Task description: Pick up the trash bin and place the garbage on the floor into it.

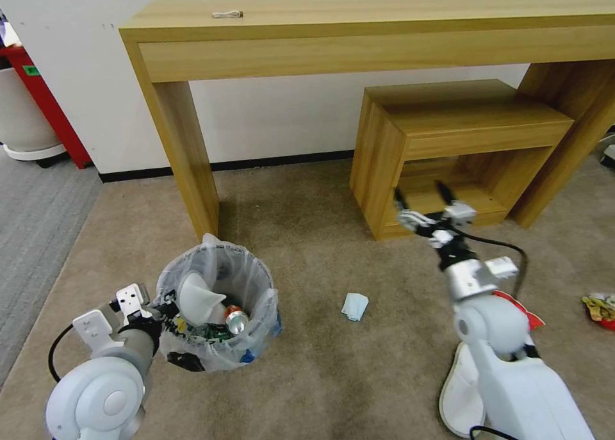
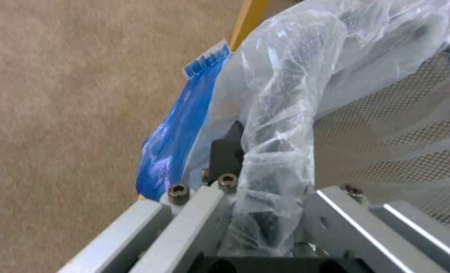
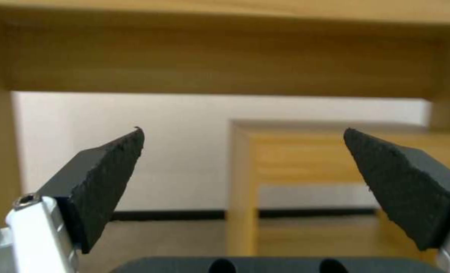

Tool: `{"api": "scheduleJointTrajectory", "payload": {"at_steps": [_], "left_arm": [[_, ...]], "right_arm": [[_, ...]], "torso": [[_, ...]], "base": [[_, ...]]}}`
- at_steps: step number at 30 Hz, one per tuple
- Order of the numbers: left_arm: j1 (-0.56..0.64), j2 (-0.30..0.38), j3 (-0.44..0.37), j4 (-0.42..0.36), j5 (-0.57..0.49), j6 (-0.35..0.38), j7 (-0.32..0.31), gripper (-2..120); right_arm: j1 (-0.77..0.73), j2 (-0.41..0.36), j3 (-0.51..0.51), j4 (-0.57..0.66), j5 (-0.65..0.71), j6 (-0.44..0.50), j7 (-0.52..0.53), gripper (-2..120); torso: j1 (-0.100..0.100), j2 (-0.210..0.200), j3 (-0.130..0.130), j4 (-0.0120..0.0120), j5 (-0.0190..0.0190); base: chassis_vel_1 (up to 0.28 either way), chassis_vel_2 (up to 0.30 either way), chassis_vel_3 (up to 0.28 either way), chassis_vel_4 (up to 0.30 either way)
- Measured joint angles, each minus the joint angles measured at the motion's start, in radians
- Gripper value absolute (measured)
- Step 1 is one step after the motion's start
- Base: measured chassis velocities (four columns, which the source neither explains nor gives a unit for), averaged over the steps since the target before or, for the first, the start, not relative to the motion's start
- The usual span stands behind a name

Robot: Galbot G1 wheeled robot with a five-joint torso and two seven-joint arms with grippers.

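Clamping trash bin point(image 1: 218, 312) rim: left gripper point(image 1: 168, 313) | right gripper point(image 1: 423, 196) wide, empty

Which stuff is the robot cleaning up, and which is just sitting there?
For the job:
trash bin, held by left gripper
light-blue mask
red wrapper
white slipper
right gripper, jaws open

Just sitting there:
wooden desk
small wooden stool
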Motion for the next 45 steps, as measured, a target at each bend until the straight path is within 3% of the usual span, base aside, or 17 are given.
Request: {"api": "scheduleJointTrajectory", "payload": {"at_steps": [8,28,45], "left_arm": [[-0.001,-0.007,-0.019,-0.008,0.029,-0.013,0.027,1],[0.023,-0.014,-0.024,-0.030,0.044,-0.021,0.052,1],[0.026,-0.012,-0.025,-0.024,0.049,-0.025,0.059,1]], "right_arm": [[-0.104,0.015,0.070,0.049,0.013,0.015,0.016,100],[-0.120,0.034,0.047,0.070,0.012,0.016,0.009,100],[-0.113,0.032,0.029,0.064,0.020,0.018,0.043,100]], "torso": [[0.000,0.000,0.000,0.0000,-0.0003],[0.000,0.000,0.000,0.0002,-0.0003],[0.000,0.000,0.000,0.0001,-0.0003]], "base": [[0.000,0.000,0.000,0.000],[-0.004,-0.005,-0.004,-0.003],[-0.085,-0.093,-0.089,-0.094]]}}
